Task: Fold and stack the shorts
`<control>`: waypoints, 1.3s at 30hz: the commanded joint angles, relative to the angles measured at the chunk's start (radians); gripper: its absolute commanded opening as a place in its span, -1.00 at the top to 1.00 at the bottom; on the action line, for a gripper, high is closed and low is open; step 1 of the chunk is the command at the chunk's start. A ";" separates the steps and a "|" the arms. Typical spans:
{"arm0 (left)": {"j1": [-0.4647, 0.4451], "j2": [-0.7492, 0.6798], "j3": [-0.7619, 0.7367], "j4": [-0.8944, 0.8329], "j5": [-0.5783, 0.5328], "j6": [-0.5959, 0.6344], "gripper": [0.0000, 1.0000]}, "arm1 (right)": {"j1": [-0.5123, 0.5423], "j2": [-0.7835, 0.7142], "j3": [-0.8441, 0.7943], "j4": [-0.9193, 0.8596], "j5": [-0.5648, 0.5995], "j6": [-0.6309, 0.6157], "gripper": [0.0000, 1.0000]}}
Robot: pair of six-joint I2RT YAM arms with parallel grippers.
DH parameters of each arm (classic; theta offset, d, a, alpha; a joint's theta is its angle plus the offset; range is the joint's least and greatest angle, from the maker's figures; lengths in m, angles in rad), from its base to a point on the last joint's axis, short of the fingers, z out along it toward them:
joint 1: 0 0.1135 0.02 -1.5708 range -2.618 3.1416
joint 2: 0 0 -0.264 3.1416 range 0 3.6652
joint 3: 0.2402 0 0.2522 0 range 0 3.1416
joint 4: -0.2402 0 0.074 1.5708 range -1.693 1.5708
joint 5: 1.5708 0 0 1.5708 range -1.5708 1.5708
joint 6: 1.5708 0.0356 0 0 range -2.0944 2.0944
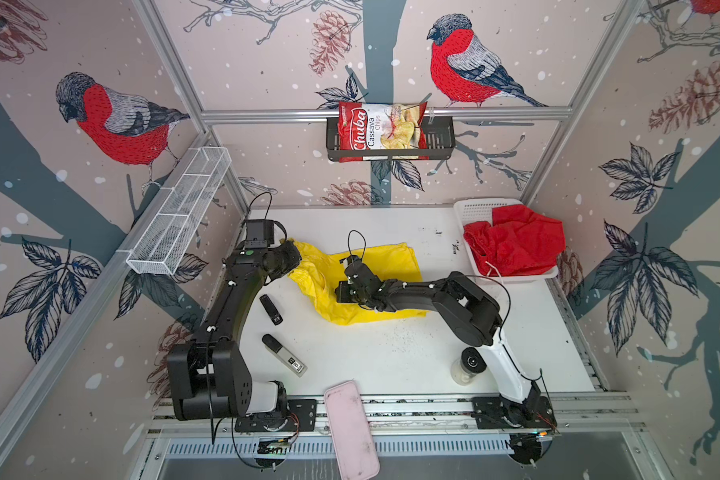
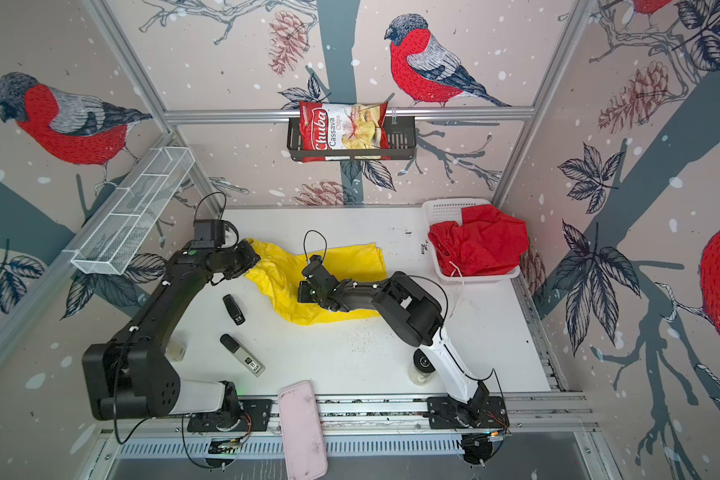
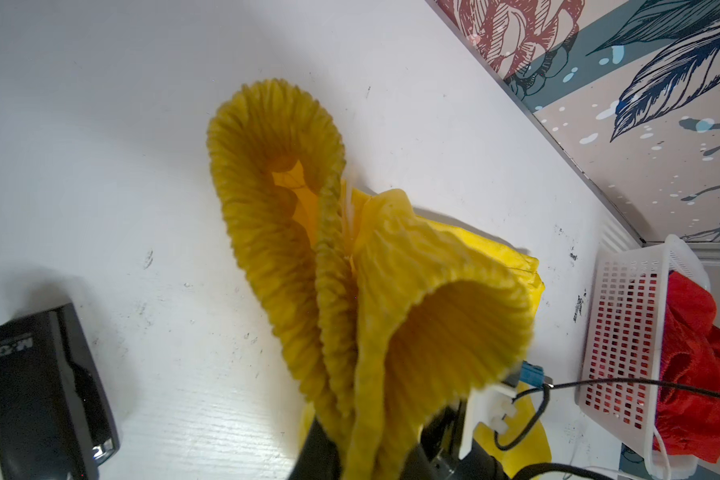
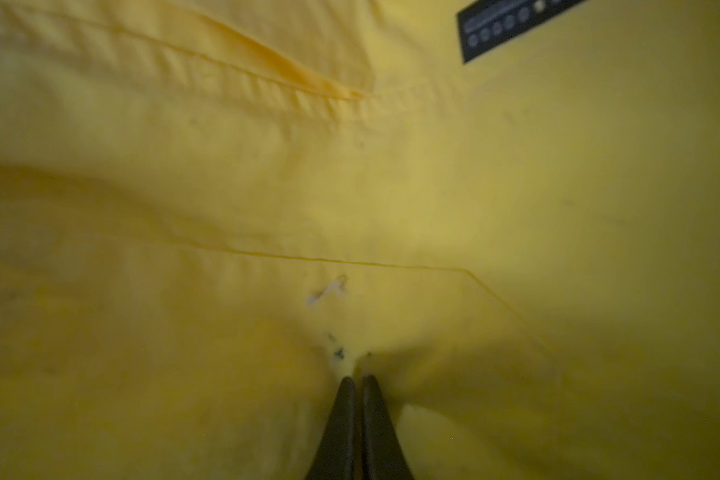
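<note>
Progress looks slight: your left tool (image 1: 292, 257) is clamped on the waistband of the yellow shorts (image 1: 391, 262) rumpled on the bench (image 1: 391, 361), your right tool (image 4: 357, 380) pinched shut on their cloth, while the red shorts (image 1: 516, 245) lie unfolded in the far-right basket (image 1: 472, 210).

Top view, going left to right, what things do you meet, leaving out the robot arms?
Wire mesh rack → small black device → yellow shorts → red shorts, lying in the white basket.
</note>
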State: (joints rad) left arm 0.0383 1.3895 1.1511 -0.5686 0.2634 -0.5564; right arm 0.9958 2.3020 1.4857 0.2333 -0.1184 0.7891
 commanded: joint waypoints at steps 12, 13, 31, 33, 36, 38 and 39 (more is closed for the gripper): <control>-0.002 0.039 0.099 -0.071 -0.045 0.046 1.00 | -0.058 -0.272 -0.165 -0.046 0.020 -0.135 0.83; -0.002 0.040 0.098 -0.071 -0.049 0.045 1.00 | -0.068 -0.298 -0.188 -0.047 0.027 -0.143 0.83; -0.012 0.053 0.112 -0.100 -0.107 0.031 1.00 | 0.027 -0.187 -0.306 0.085 -0.049 -0.072 0.93; -0.017 0.051 0.105 -0.099 -0.107 0.030 1.00 | 0.026 -0.184 -0.307 0.088 -0.053 -0.072 0.93; -0.023 0.051 0.111 -0.105 -0.110 0.031 1.00 | 0.021 -0.210 -0.306 0.080 -0.033 -0.090 0.94; -0.027 0.052 0.123 -0.116 -0.109 0.033 1.00 | 0.005 -0.222 -0.289 0.080 -0.035 -0.098 0.94; -0.029 0.051 0.128 -0.119 -0.108 0.032 1.00 | -0.002 -0.220 -0.274 0.078 -0.037 -0.100 0.93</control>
State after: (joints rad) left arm 0.0132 1.4437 1.2613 -0.6727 0.1543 -0.5240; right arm 1.0084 2.0956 1.1851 0.3019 -0.1638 0.7052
